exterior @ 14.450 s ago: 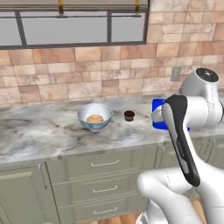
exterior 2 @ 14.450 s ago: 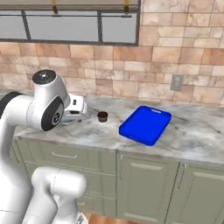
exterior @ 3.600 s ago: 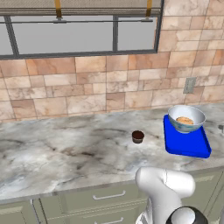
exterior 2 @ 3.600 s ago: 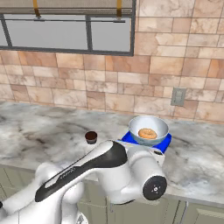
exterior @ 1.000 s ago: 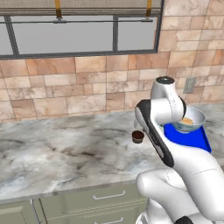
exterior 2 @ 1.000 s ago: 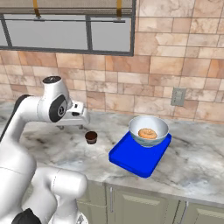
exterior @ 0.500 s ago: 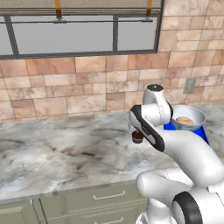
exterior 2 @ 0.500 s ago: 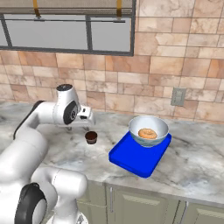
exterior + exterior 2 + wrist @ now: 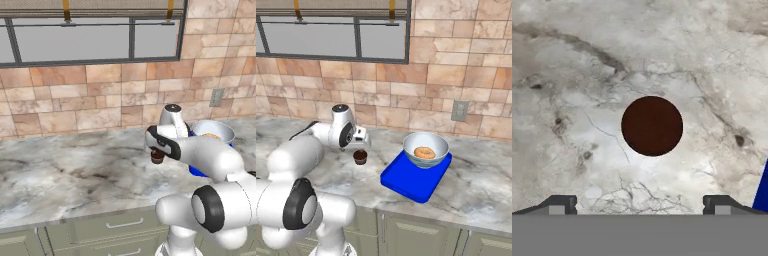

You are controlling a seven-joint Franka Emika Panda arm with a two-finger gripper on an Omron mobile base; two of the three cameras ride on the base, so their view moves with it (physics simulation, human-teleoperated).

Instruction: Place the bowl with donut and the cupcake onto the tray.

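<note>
White arm bent low and forward, gripper (image 9: 640, 202) pointed straight down, jaws spread wide.

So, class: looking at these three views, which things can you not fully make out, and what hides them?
- Tray, left base view: mostly behind the arm.
- Donut, left base view: just a sliver above the arm.
- Tray, hand view: cut off by the right edge.
- Cupcake, hand view: top only; sides hidden.
</note>
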